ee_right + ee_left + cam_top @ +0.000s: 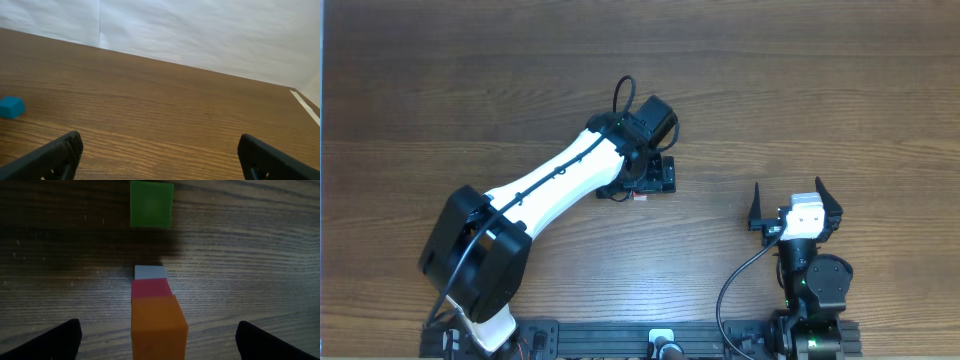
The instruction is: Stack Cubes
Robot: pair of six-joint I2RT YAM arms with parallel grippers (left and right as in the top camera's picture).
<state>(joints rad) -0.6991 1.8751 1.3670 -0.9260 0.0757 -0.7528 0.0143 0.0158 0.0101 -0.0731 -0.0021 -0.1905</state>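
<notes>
Orange cube is closest, on top of a little tower. The left claw hangs over it, fingers wide apart, holding nothing. Under the orange one is a red cube, and under that a grey cube. Past the tower a green cube lies alone on the table, a little apart from the tower. Seen from above, the left claw is near the middle of the table. The right claw is at about 3 o'clock from it, close to its own base, fingers wide apart, holding nothing. A blue cube lies on the table, well away from the right claw. A white wall stands behind the table.
</notes>
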